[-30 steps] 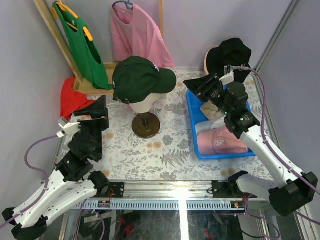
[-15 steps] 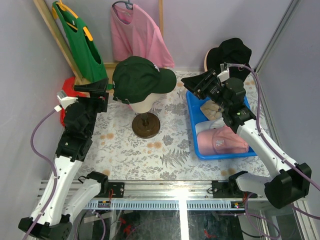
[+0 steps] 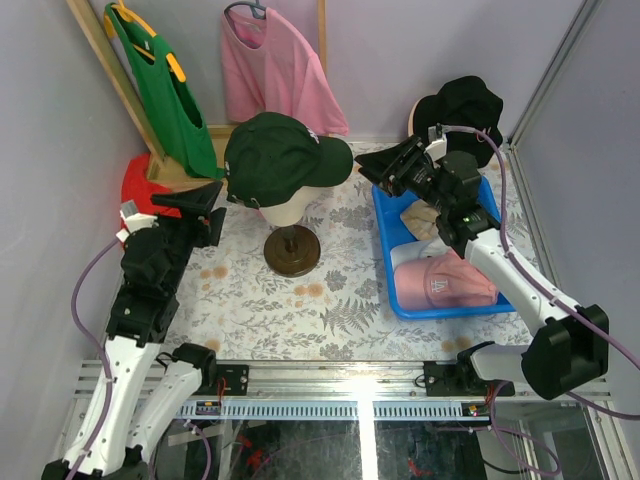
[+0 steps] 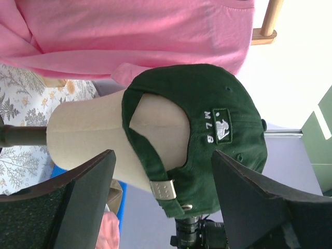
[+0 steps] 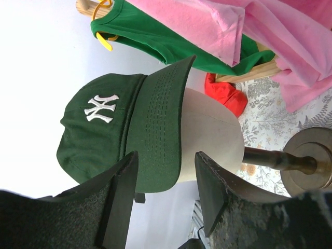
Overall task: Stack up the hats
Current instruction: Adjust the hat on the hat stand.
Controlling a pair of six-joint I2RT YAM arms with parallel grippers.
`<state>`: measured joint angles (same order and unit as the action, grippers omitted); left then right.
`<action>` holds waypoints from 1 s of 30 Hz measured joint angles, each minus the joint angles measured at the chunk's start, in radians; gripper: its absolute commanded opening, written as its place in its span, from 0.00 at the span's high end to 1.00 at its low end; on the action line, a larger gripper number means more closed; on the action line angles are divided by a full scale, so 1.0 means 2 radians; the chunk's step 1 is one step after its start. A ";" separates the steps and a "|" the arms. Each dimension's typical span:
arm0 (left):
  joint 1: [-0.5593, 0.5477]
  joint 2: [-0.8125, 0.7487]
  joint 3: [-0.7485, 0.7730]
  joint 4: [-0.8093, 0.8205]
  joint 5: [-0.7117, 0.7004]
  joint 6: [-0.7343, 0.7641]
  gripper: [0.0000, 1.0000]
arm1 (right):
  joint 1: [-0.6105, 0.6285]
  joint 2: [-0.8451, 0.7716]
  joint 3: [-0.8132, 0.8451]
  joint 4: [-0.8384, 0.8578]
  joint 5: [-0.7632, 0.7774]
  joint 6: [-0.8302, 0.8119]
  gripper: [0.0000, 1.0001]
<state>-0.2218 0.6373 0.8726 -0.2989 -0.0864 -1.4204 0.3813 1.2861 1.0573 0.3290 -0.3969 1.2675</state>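
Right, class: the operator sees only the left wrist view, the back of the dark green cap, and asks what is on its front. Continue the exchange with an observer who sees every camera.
Observer: The dark green cap carries a white NY logo.
Operator: Where's the right gripper?
Observer: The right gripper hangs open, facing the brim.
Operator: Any other hats?
Observer: A pink cap lies in the blue tray; a black hat sits beyond it.
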 measured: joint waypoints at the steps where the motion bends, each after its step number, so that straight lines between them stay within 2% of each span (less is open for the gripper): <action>1: 0.000 -0.007 -0.007 -0.002 0.001 -0.005 0.29 | 0.000 0.003 0.000 0.003 -0.003 0.002 0.45; 7: 0.000 -0.016 -0.029 -0.001 0.014 -0.026 0.32 | -0.001 0.013 0.001 0.019 -0.013 0.018 0.47; 16: 0.000 0.020 -0.057 0.055 0.036 -0.058 0.54 | -0.001 0.030 0.012 0.044 -0.030 0.038 0.51; 22: 0.001 0.028 -0.065 0.083 0.036 -0.068 0.60 | -0.001 0.045 0.012 0.053 -0.035 0.046 0.52; 30: 0.003 0.037 -0.068 0.114 0.036 -0.075 0.85 | -0.002 0.048 0.012 0.052 -0.034 0.039 0.50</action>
<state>-0.2157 0.7116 0.7357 -0.0711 -0.0147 -1.5711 0.3782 1.3830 1.0805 0.4332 -0.4656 1.3449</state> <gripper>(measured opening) 0.231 0.495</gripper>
